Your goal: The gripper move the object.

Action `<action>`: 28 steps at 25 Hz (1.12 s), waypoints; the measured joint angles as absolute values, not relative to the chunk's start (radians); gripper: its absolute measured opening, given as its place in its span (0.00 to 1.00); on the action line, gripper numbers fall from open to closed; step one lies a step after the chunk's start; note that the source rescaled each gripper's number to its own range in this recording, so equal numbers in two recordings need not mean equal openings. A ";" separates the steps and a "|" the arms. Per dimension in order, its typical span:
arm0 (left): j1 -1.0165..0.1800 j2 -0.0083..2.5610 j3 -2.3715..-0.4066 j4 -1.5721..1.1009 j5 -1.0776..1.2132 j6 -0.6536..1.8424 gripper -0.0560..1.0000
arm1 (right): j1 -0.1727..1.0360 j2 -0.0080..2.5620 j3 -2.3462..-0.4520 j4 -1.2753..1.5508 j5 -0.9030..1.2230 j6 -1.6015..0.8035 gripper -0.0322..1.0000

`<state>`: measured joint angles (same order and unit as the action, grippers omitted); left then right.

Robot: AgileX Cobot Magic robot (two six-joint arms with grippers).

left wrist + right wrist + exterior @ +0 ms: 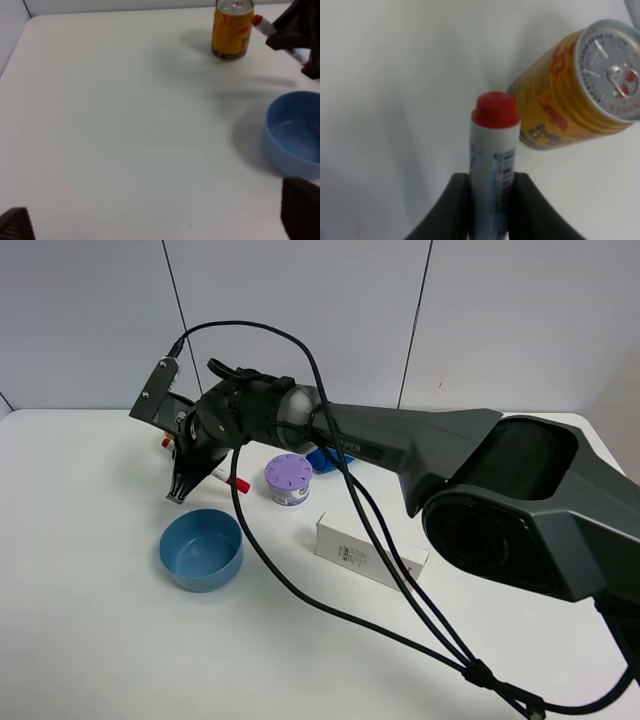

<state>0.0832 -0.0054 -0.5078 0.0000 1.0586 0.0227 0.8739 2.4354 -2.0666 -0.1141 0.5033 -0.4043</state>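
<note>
Marker pen [492, 160], white with red at both ends, sits pinched between the two black fingers of the right gripper [491, 184], which press on its barrel from either side. Its small red end [495, 110] sticks out past the fingertips, and in the high view the red cap [240, 483] juts out on the other side of the jaws. From the left wrist camera the pen looks tilted and seems to be clear of the white table [100, 125], though I cannot be sure of that.

Just beyond the protruding red end, and slightly to one side of the jaws, stands an upright yellow can [580, 85] with red print and a silver top, close to the pen but not touching it. Below the jaws and a little ahead of them is an open blue bowl [200, 575]. A purple-lidded tub [288, 480] sits near the cap side, with a white box [365, 552] farther off that way.

The left gripper [157, 217] shows only two dark fingertips at the frame corners, spread wide with nothing between them.
</note>
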 joint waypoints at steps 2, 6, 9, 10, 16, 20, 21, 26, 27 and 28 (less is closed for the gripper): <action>0.083 -0.005 -0.508 0.000 1.059 0.023 1.00 | 0.874 2.435 -2.067 -0.114 0.495 -0.399 0.03; 0.083 -0.005 -0.508 0.000 1.059 0.023 1.00 | 0.874 2.438 -2.067 -0.099 0.478 -0.399 0.03; 0.083 -0.005 -0.508 0.000 1.059 0.023 1.00 | 0.874 2.452 -2.067 -0.084 0.479 -0.399 0.03; 0.083 -0.005 -0.508 0.000 1.059 0.023 1.00 | 0.874 2.459 -2.067 -0.082 0.481 -0.398 0.03; 0.083 -0.005 -0.508 0.000 1.059 0.023 1.00 | 0.874 2.470 -2.067 -0.081 0.497 -0.383 0.03; 0.083 -0.005 -0.508 0.000 1.059 0.023 1.00 | 0.874 2.470 -2.067 -0.081 0.501 -0.383 0.03; 0.083 -0.005 -0.508 0.000 1.059 0.023 1.00 | 0.874 2.470 -2.067 -0.081 0.501 -0.383 0.04; 0.083 -0.005 -0.508 0.000 1.059 0.023 1.00 | 0.874 2.470 -2.067 -0.052 0.501 -0.380 0.47; 0.083 -0.005 -0.508 0.000 1.059 0.023 1.00 | 0.874 2.470 -2.067 -0.042 0.501 -0.380 0.60; 0.083 -0.005 -0.508 0.000 1.059 0.023 1.00 | 0.874 2.470 -2.067 -0.028 0.501 -0.380 0.68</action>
